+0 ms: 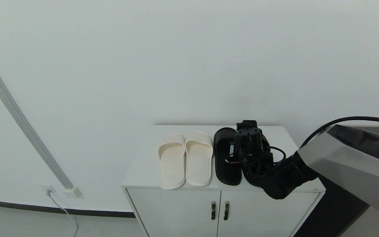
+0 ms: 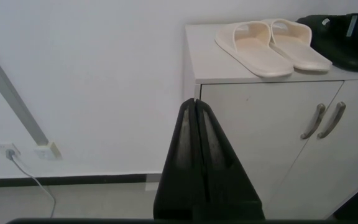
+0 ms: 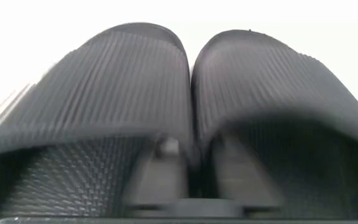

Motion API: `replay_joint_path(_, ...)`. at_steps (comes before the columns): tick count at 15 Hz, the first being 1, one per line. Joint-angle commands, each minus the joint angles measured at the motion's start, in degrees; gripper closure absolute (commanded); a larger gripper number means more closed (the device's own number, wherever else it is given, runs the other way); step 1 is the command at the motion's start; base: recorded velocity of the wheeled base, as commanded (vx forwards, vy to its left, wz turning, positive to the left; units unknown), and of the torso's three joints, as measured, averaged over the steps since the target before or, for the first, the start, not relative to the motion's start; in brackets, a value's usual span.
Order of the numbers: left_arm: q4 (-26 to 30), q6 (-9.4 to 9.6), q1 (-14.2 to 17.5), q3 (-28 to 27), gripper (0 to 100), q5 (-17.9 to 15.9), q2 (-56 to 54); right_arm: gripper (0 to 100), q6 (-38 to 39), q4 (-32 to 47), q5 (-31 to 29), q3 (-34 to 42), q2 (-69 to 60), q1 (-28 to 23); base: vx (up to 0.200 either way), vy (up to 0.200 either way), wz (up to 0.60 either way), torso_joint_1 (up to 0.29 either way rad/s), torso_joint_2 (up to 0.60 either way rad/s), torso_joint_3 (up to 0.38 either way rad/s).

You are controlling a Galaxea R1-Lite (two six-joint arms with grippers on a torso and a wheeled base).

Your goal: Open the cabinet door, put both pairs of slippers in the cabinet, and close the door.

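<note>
A white cabinet (image 1: 143,171) stands against the wall with both doors shut, its two handles (image 1: 219,210) at the middle. On its top lie a pair of white slippers (image 1: 184,159) and, to their right, a pair of black slippers (image 1: 226,158). My right gripper (image 3: 194,165) is over the black pair, one finger inside each slipper, pinching the two inner strap walls together. The black slippers (image 3: 129,81) rest on the cabinet top. My left gripper (image 2: 194,155) hangs shut and empty in front of the cabinet's left side, a little above the height of its top, with the white slippers (image 2: 272,46) to its right.
A wall socket (image 1: 48,190) with a cable sits low on the wall left of the cabinet. A slanted grey trunking strip (image 1: 21,121) runs up the wall above it. Bare floor lies left of the cabinet.
</note>
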Motion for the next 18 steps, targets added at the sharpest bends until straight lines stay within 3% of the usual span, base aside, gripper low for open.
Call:
replay_joint_path(1,-0.1,-0.01,0.0,0.0,100,0.0,0.0,100,0.0,-0.1,-0.1,1.3,-1.9,0.0,0.000,0.000,0.00,0.000,0.00,0.000)
replay_joint_path(6,-0.1,-0.01,0.0,0.0,100,-0.1,0.0,100,-2.8,-4.6,2.7,16.1,-15.9,2.5,0.000,0.000,0.00,0.000,0.00,0.000)
replay_joint_path(9,-0.1,-0.01,0.0,0.0,100,0.0,0.0,100,-3.2,-4.3,16.8,35.2,-31.4,6.3,0.000,0.000,0.00,0.000,0.00,0.000)
replay_joint_path(11,-0.1,0.08,0.0,0.1,100,-0.1,0.0,100,-3.7,-3.3,18.2,37.1,-35.2,10.0,0.000,0.000,0.00,0.000,0.00,0.000)
replay_joint_path(14,-0.1,-0.01,0.0,0.1,100,0.0,0.0,100,-3.7,-2.5,18.3,37.3,-35.7,11.6,0.000,0.000,0.00,0.000,0.00,0.000)
replay_joint_path(18,-0.1,-0.10,0.0,0.0,100,0.0,0.0,100,-3.6,-2.5,18.4,38.0,-35.7,11.6,-0.200,0.000,0.00,0.004,0.00,0.002)
